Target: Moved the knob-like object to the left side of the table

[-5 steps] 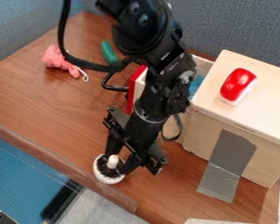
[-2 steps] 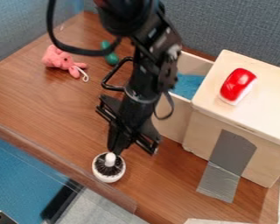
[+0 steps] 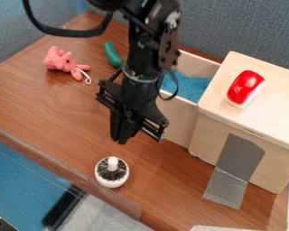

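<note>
The black gripper (image 3: 121,139) hangs over the middle of the table, its fingers together with nothing between them. Below it in the view, and apart from it, the knob-like object (image 3: 112,172) stands upright on the wooden table (image 3: 56,117) near the front-left edge. It is round, with a white rim, a dark ridged top and a white stem at its centre.
A pink plush toy (image 3: 61,61) lies at the upper left, with a green object (image 3: 112,54) nearer the arm. At right stands a wooden box (image 3: 216,135) with an open drawer (image 3: 177,119) holding blue material; a red-and-white object (image 3: 246,88) rests on top.
The gripper has moved up and away from the knob-like object. Its fingers were spread around the stem and are now together. The knob-like object stands in nearly the same spot.
</note>
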`<state>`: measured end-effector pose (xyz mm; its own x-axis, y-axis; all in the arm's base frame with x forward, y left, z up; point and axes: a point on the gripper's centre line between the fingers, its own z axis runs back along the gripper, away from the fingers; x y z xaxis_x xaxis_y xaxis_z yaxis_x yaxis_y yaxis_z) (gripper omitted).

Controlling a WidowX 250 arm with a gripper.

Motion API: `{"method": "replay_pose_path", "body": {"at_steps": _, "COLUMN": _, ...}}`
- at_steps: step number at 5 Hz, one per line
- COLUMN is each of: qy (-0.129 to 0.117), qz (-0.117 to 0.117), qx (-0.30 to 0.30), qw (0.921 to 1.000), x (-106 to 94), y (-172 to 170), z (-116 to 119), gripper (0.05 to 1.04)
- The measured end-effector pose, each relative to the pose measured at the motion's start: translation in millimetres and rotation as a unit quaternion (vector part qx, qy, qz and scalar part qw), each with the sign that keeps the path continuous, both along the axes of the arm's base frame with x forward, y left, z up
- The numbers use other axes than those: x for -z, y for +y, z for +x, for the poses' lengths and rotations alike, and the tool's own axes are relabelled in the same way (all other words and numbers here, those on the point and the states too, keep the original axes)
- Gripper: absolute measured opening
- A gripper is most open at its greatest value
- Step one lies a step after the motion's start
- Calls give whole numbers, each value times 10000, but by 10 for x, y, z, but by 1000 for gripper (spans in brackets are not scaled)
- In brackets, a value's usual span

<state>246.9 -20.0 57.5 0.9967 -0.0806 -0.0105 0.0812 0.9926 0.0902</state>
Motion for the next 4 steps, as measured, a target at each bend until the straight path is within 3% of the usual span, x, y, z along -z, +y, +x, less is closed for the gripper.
{"method": "replay_pose_path", "body": {"at_steps": 1, "qy": 9, "qz": -48, "qx": -1, "qw": 10000, "x": -38, "y": 38, "z": -89, "gripper": 432}}
{"method": "replay_pose_path", "body": {"at_steps": 2, "qy": 107, "qz": 27, "qx": 40, "qw": 9999, "x": 38, "y": 70, "z": -185, "gripper": 757}}
{"method": "replay_pose_path", "body": {"at_steps": 3, "qy": 181, "qz": 111, "qx": 96, "qw": 9997, "x": 119, "y": 105, "z": -273, "gripper": 993}}
{"method": "replay_pose_path", "body": {"at_steps": 4, "qy": 116, "qz": 160, "qx": 117, "qw": 9997, "x": 145, "y": 119, "z": -267, "gripper": 1005}}
